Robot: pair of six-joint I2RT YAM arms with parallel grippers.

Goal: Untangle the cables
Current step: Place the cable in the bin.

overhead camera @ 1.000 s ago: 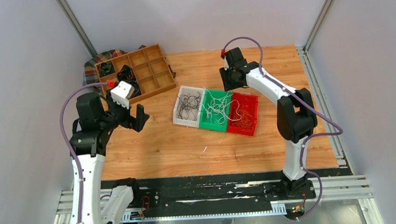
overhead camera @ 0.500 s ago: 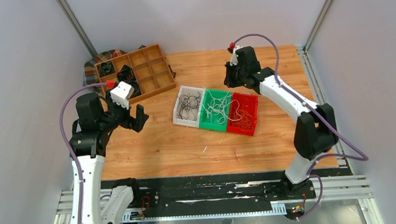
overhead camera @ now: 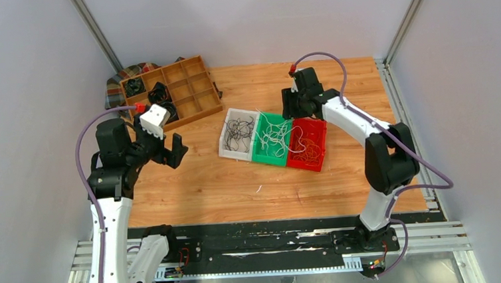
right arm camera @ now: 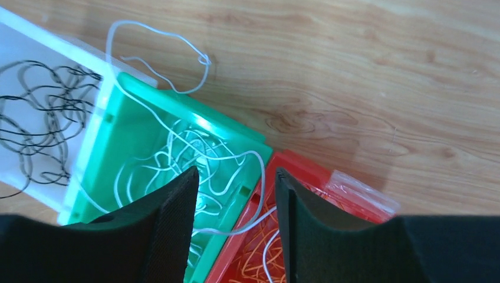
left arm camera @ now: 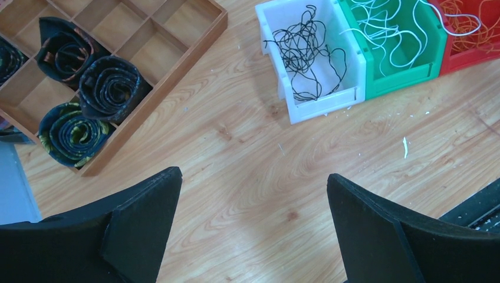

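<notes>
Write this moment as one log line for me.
left fingers open, over table | right fingers open, over green bin | white cables mostly inside, one loop lying on table | nothing held

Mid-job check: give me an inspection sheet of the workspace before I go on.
Surface: wooden table, a small white fleck on it.
Job's things: black cables in white bin; white cables in green bin; orange cables in red bin. One white loop hangs over the green bin's far rim onto the table.
Clutter: wooden tray holding dark rolls; plaid cloth at its far side.
Grippers: left gripper open above bare wood; right gripper fingers apart above the green and red bins, nothing seen clamped.
Cables: purple hoses loop off both arms.
Surroundings: grey walls; metal frame rails.
</notes>
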